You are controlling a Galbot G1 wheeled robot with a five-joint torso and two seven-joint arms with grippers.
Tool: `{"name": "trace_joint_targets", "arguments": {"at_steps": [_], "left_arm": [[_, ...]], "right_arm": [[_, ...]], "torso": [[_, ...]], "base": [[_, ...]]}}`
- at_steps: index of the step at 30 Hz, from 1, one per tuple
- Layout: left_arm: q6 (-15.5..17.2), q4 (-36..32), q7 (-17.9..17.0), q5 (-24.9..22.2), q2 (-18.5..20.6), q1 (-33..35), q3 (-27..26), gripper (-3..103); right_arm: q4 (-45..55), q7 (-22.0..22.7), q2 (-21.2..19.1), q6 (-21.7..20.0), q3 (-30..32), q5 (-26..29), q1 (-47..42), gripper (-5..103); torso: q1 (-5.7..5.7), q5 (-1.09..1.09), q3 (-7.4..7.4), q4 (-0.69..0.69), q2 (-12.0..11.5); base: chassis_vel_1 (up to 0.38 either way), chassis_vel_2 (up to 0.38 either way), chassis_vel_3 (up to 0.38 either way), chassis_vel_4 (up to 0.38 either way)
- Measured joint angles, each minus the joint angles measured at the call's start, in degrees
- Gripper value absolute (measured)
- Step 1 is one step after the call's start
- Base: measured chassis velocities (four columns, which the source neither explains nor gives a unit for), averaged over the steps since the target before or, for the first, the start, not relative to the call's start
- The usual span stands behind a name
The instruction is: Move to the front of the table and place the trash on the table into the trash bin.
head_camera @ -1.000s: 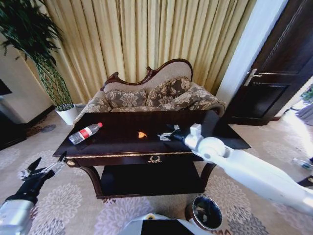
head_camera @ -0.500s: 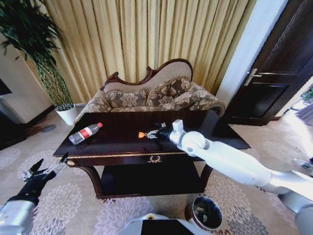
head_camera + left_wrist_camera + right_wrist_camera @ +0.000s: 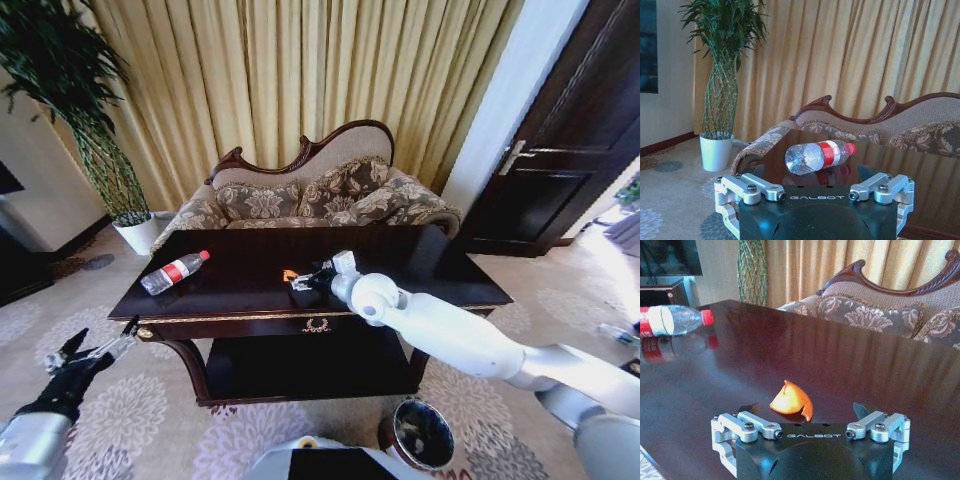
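Observation:
On the dark table (image 3: 420, 250), the clear bottle (image 3: 175, 272) with a red label lies on its side near the left end. The tiny orange scrap (image 3: 289, 274) rests near the middle of the tabletop. My right gripper (image 3: 302, 284) is low over the tabletop right at the scrap. In the right wrist view it stands open (image 3: 806, 409), with the orange scrap (image 3: 791, 401) between its dark fingertips (image 3: 749, 407). My left gripper (image 3: 100, 338) hangs open off the table's left front corner, pointed toward the bottle (image 3: 817, 155). The dark round trash bin (image 3: 422, 435) stands on the carpet at the front right.
A patterned sofa (image 3: 320, 195) with a carved back stands behind the table, before gold curtains. A tall plant in a white pot (image 3: 140, 232) is at the far left. A dark door (image 3: 560, 150) is at the right. Open carpet lies before the table.
My right arm has swept left across the tabletop, from right of the orange scrap to directly at it. The left gripper has sunk slightly and stays open.

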Motion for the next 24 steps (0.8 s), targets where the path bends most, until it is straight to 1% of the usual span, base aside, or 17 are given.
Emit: {"name": "trace_joint_targets", "arguments": {"at_steps": [5, 6, 7, 8, 12, 13, 16, 18, 20, 21, 22, 23, 24], "left_arm": [[-0.05, 0.0, -0.02, 0.13, -0.33, 0.08, 0.17, 100], [-0.08, 0.0, -0.01, 0.29, -0.38, 0.08, 0.3, 100], [-0.11, 0.0, -0.01, 0.39, -0.42, 0.03, 0.4, 100], [-0.11, 0.0, -0.01, 0.39, -0.42, 0.03, 0.4, 100], [-0.17, 0.0, -0.02, 0.84, -1.08, -0.11, 0.76, 100], [-0.17, 0.0, -0.02, 0.84, -1.08, -0.11, 0.76, 100], [-0.26, 0.0, -0.02, 1.51, -1.54, -0.2, 1.11, 100], [-0.29, 0.0, -0.02, 1.65, -1.61, -0.21, 1.21, 100], [-0.36, 0.0, -0.02, 1.77, -1.7, -0.23, 1.37, 100], [-0.36, 0.0, -0.02, 1.77, -1.7, -0.23, 1.37, 100], [-0.37, 0.0, -0.02, 1.78, -1.69, -0.3, 1.41, 100], [-0.37, 0.0, -0.02, 1.78, -1.67, -0.34, 1.42, 100], [-0.38, 0.0, -0.02, 1.78, -1.67, -0.41, 1.43, 100]], "right_arm": [[-0.17, 0.25, 0.63, -0.11, 0.06, -0.8, -0.81, 101], [-0.26, 0.45, 0.88, -0.12, 0.06, -0.85, -0.86, 100], [-0.3, 0.72, 1.2, -0.12, 0.05, -0.85, -0.88, 95], [-0.3, 0.72, 1.2, -0.12, 0.05, -0.85, -0.88, 95], [-0.32, 1.04, 1.42, -0.2, -0.04, -0.67, -0.58, 73], [-0.32, 1.04, 1.42, -0.2, -0.04, -0.67, -0.58, 73], [-0.37, 0.89, 1.07, -0.34, -0.11, -0.98, -0.26, 57], [-0.37, 0.84, 1.03, -0.37, -0.11, -1.05, -0.24, 57], [-0.37, 0.76, 1.02, -0.39, -0.12, -1.12, -0.22, 47], [-0.37, 0.76, 1.02, -0.39, -0.12, -1.12, -0.22, 47], [-0.38, 0.72, 1.03, -0.39, -0.15, -1.17, -0.22, 41], [-0.38, 0.71, 1.03, -0.39, -0.16, -1.18, -0.22, 41], [-0.38, 0.67, 1.04, -0.4, -0.18, -1.21, -0.22, 30]], "torso": [[0.0, 0.0, 0.0, -0.01, 0.0], [0.0, 0.0, 0.0, -0.01, 0.0], [0.0, 0.0, 0.0, -0.01, 0.0], [0.0, 0.0, 0.0, -0.01, 0.0], [0.0, 0.0, 0.0, 0.0, 0.0], [0.0, 0.0, 0.0, 0.0, 0.0], [0.0, 0.0, 0.0, -0.01, 0.0], [0.0, 0.0, 0.0, -0.01, 0.0], [0.0, 0.0, 0.0, 0.0, 0.0], [0.0, 0.0, 0.0, 0.0, 0.0], [0.0, 0.0, 0.0, 0.0, 0.0], [0.0, 0.0, 0.0, 0.0, 0.0], [0.0, 0.0, 0.0, -0.01, 0.0]], "base": [[0.0, 0.0, 0.0, 0.0], [0.0, 0.0, 0.0, 0.0], [0.0, 0.0, 0.0, 0.0], [0.0, 0.0, 0.0, 0.0], [0.0, 0.0, 0.0, 0.0], [0.0, 0.0, 0.0, 0.0], [0.0, 0.0, 0.0, 0.0], [0.0, 0.0, 0.0, 0.0], [0.0, 0.0, 0.0, 0.0], [0.0, 0.0, 0.0, 0.0], [0.0, 0.0, 0.0, 0.0], [0.0, 0.0, 0.0, 0.0], [0.0, 0.0, 0.0, 0.0]]}}
